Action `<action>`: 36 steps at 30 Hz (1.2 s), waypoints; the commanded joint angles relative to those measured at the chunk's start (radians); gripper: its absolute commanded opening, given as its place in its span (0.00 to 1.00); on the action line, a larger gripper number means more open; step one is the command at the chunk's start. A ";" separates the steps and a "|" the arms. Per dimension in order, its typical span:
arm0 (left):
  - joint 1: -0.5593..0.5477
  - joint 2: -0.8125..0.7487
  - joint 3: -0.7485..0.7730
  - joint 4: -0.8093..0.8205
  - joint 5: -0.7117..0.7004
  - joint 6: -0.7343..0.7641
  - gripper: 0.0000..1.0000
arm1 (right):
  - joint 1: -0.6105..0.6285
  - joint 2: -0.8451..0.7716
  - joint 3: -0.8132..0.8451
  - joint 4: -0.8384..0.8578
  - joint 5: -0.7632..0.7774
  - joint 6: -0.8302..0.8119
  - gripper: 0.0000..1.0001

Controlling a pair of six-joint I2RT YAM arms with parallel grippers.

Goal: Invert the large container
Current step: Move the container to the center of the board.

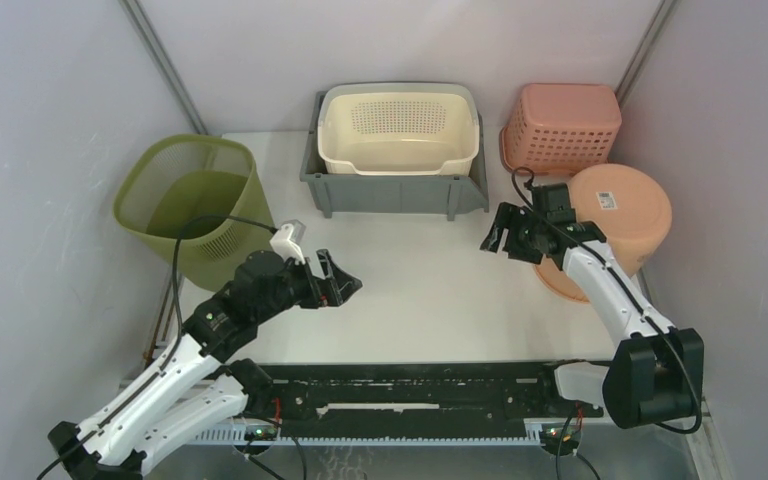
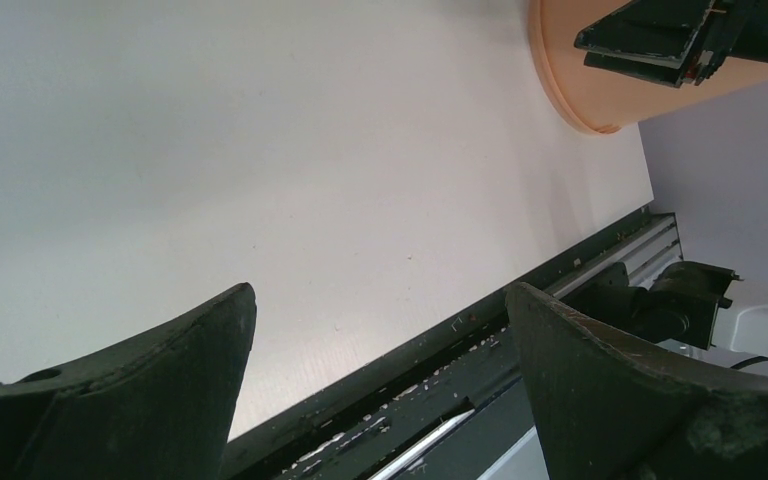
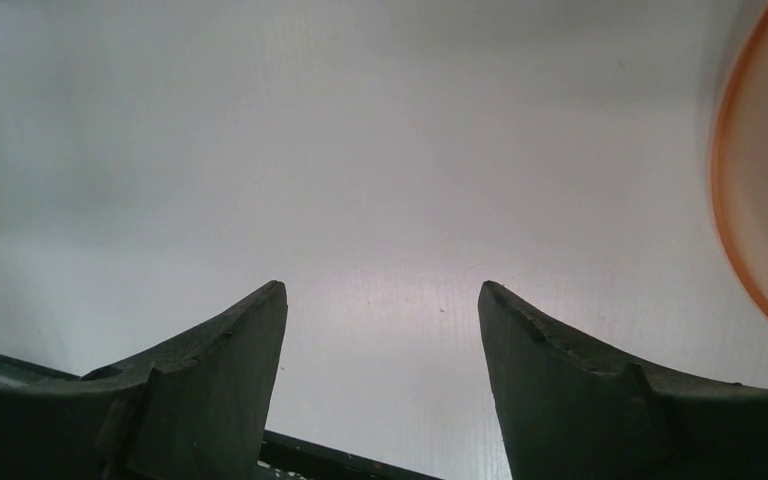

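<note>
peach plastic first: the large round tub (image 1: 620,215) sits at the right edge of the white surface (image 1: 430,300). it is mouth down, with its flat base up, a small label on that base, and its wider rim lying on the surface. the left wrist view catches the tub (image 2: 552,70) from low across the surface. the right wrist view shows the tub (image 3: 760,180) only as a blurred orange arc at its right side.

your right arm (image 1: 610,285) runs along the tub's near-left side. the right jaws hang just left of the tub, spread apart, with nothing between them but bare surface. you cannot tell from above whether the arm touches the tub. your left arm (image 1: 210,330) reaches toward the middle of the surface, well apart from the tub. the left jaws are spread wide and hold nothing.

just behind the tub, a pink perforated basket (image 1: 565,125) stands bottom up in the far right corner. at the far middle, a cream perforated basket (image 1: 400,125) sits inside a grey bin (image 1: 390,192). a green mesh wastebasket (image 1: 195,200) stands upright at the far left.
</note>
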 commanded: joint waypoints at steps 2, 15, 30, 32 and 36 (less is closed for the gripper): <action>-0.002 0.014 0.006 0.050 0.019 0.023 1.00 | 0.043 -0.039 0.017 0.015 0.002 -0.014 0.78; -0.002 0.035 -0.007 0.083 0.028 0.024 1.00 | 0.065 0.006 -0.001 0.041 0.049 0.011 0.78; 0.000 0.088 -0.012 0.116 0.037 0.054 1.00 | -0.065 0.112 0.016 0.080 0.063 0.030 0.78; -0.001 0.097 -0.013 0.122 0.037 0.055 1.00 | -0.069 0.124 0.022 0.082 0.067 0.029 0.79; -0.001 0.105 -0.012 0.125 0.039 0.055 1.00 | -0.083 0.138 0.028 0.082 0.071 0.026 0.78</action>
